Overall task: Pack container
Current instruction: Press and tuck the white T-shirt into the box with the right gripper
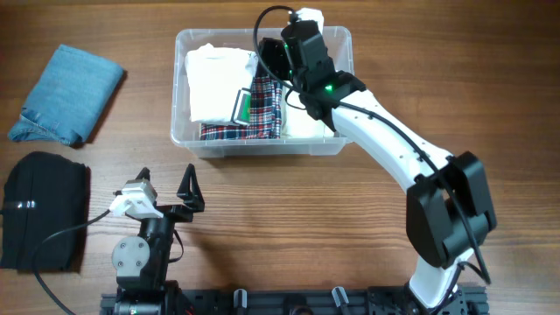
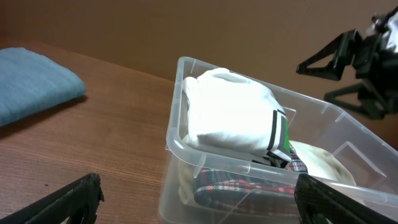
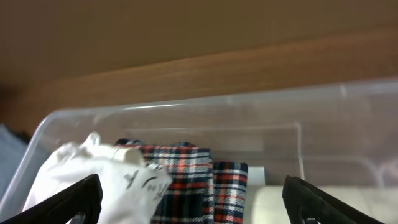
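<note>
Right gripper [image 3: 199, 202] spread wide, over container [image 1: 262, 149] — plaid cloth [image 1: 262, 109] inside

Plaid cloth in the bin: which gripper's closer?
Right. The right gripper hangs over the plaid cloth, above the container; the left gripper sits outside the container's front wall, over the table.

**Container partly packed**

My clear plastic container [image 1: 262, 149] stands upright and open-topped on the counter [image 1: 289, 219], one long side facing me. Inside lie a white folded cloth [image 1: 214, 83], a plaid cloth [image 1: 265, 105] and a cream cloth [image 1: 296, 127].
</note>
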Robot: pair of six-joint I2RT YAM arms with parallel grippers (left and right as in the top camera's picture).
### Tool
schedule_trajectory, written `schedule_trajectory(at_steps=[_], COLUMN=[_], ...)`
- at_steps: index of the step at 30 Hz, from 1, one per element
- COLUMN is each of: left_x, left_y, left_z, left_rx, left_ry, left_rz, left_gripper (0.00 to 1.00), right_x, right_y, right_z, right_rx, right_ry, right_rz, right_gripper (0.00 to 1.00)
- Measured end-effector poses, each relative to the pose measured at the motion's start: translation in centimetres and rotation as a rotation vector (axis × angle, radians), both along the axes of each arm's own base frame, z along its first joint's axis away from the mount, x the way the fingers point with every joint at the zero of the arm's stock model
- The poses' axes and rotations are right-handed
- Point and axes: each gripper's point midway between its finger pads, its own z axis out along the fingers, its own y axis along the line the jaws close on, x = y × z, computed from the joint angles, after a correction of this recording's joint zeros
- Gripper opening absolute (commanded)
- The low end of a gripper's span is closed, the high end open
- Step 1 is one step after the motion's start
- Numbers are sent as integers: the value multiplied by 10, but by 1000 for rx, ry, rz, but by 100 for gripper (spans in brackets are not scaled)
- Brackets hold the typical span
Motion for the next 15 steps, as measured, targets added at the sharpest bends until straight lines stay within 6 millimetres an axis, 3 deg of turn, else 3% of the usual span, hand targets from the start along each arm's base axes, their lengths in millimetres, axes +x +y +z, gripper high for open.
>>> schedule_trajectory(at_steps=[1,4,5,6,9,13,15], left_x=[0,0,0,0,0,0,0], left_y=[0,0,0,0,0,0,0], left_z=[0,0,0,0,0,0,0], left_rx=[0,0,0,0,0,0,0], left_ry=[0,0,0,0,0,0,0], left_rz=[0,0,0,0,0,0,0], left_gripper=[100,100,100,100,100,100,100], right_x=[-3,-20,-25,-29,-38,-36,-32], right_y=[5,32,40,47,64,73,82], right_z=[3,2,2,3,6,13,6], right_rx=[-22,-79,-92,-100,-116,-102,-94], right_ry=[-13,-31,-41,-48,-76,-124,-136], right_rz=[34,174,213,243,312,333,350], right_gripper=[75,20,11,6,4,4,4])
